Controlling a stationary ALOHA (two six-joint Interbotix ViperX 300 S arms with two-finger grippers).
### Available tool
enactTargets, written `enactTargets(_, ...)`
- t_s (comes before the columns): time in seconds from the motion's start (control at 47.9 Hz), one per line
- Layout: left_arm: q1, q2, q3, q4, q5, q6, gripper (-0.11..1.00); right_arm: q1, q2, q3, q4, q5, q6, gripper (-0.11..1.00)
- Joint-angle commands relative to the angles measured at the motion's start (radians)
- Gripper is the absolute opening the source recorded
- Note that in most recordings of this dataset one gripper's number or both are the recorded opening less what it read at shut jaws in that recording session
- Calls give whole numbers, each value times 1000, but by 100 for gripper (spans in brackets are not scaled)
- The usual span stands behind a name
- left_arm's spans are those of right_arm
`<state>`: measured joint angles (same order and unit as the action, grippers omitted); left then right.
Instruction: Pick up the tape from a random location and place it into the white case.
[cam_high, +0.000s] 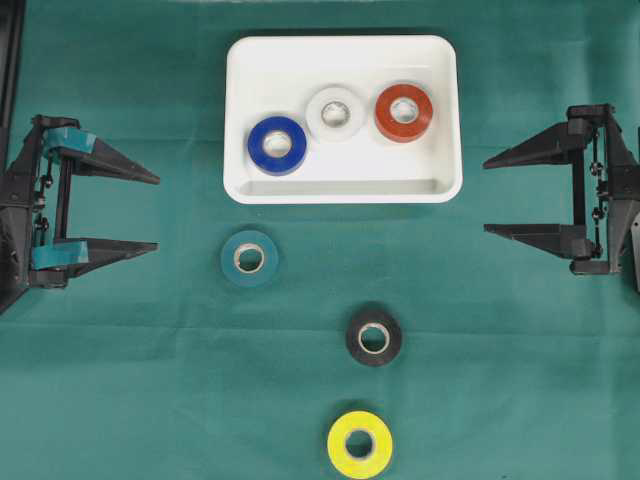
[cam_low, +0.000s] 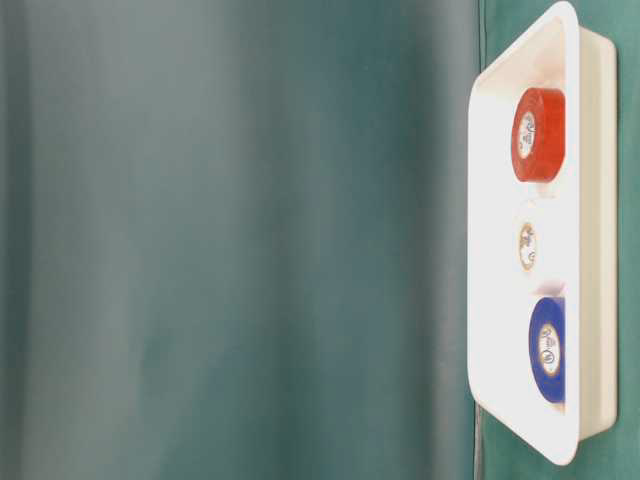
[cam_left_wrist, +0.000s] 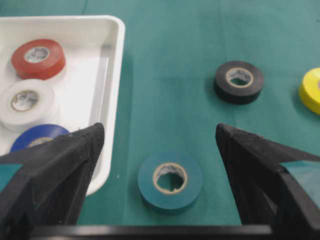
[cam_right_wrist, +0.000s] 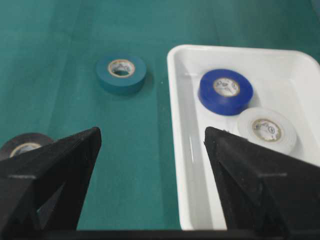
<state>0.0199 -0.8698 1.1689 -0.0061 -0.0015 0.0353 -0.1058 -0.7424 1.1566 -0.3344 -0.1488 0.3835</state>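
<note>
three rolls of tape are seen lying flat on the green-covered counter (cam_high: 130, 400), outside the large shallow white plastic case (cam_high: 343, 54) with rounded corners that sits toward the far edge at the middle. the teal roll of tape (cam_high: 249, 258) lies just off the case's near left corner, the black roll of tape (cam_high: 374, 337) is found further toward the near edge and to the right, and the yellow roll of tape (cam_high: 360, 444) rests at the near edge itself. inside the case a blue roll (cam_high: 277, 145), a white roll (cam_high: 335, 113) and a red roll (cam_high: 403, 112) are already laid in a row.

the teal roll is judged the likeliest next pick. it lies straight ahead of the left end effector (cam_high: 150, 211), between the lines of its two fingers as seen in the left wrist view, and it is nearer that arm than the right one. being a ring laid flat with its hole upward, it has no long axis, so no turning of the wrist is called for.

the left end effector is held wide apart at the counter's left edge, with nothing between its fingers and nothing touched. the right end effector (cam_high: 495, 195) is likewise spread wide at the right edge, empty, level with the case's right side and well apart from every roll.
</note>
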Motion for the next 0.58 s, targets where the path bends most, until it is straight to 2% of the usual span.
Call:
enactTargets(0.0, -2, 5, -12, -2, -9, -2, 94, 0, 2, -12, -2, -6, 2, 81)
enactTargets(0.292, -2, 6, -12, -2, -23, -2, 94, 0, 3, -14, -2, -9, 2, 81)
enactTargets(0.563, -2, 40, -15, -3, -57, -2, 94, 0, 71, -40, -2, -17, 2, 81)
